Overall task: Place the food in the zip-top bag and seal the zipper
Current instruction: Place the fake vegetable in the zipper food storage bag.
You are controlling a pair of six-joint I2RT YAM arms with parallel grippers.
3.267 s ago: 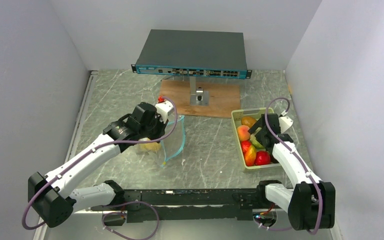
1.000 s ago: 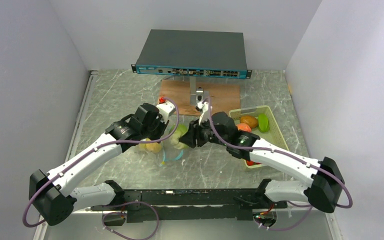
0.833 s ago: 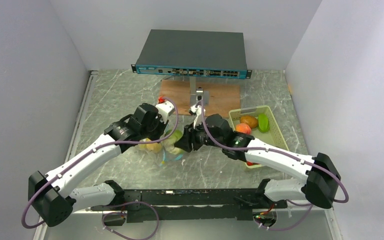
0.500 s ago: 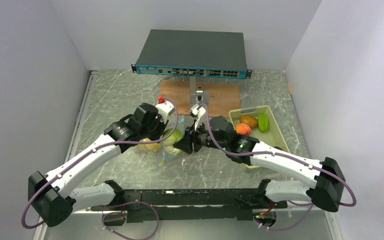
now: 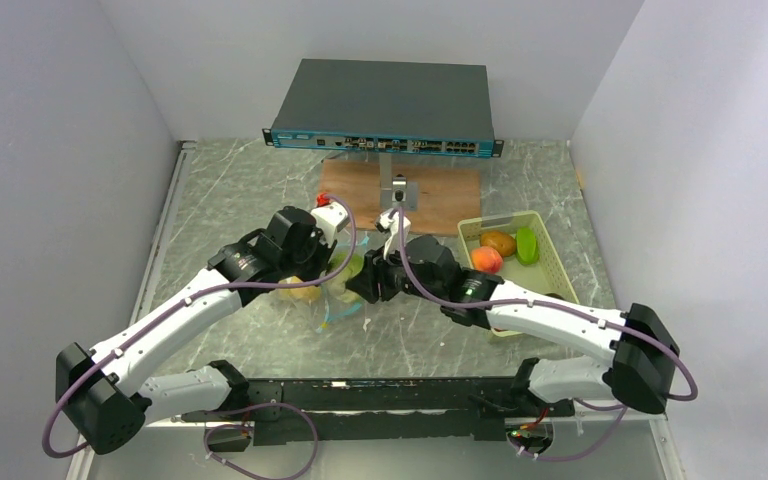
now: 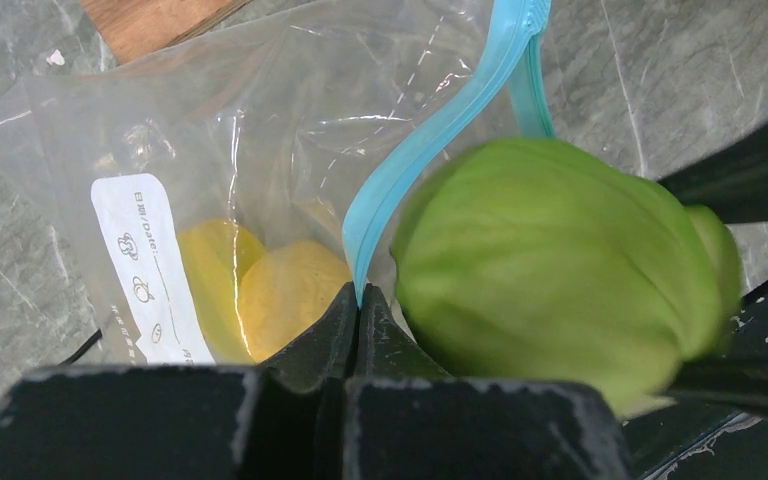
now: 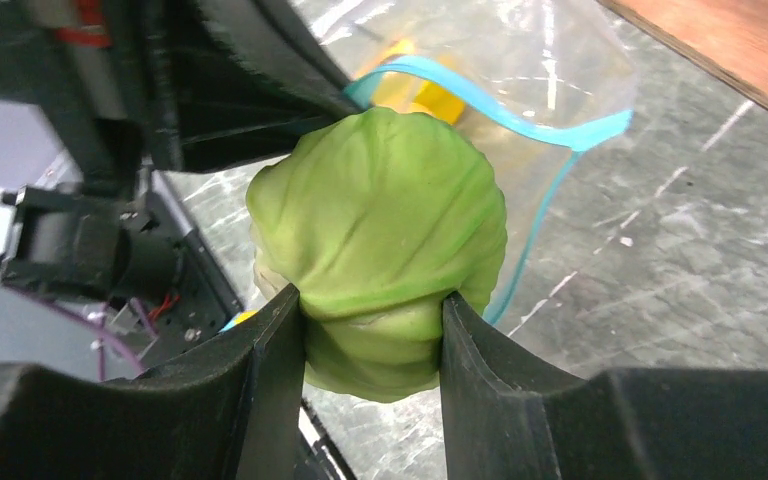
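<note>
Hovering at the mouth of the bag (image 6: 260,130), right gripper (image 7: 370,312) pinches green food (image 7: 380,220), opening just to its left, while left gripper (image 6: 357,300), pressed together, holds the zipper (image 6: 430,140) up; yellow food (image 6: 280,290) already inside.

The bag (image 6: 290,130) is glossy plastic, the cabbage (image 6: 560,260) matt.

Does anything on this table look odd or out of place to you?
Only the grey network switch on a stand at the back, above a wooden board: odd company for toy food. Nothing looks spilled or damaged.
</note>
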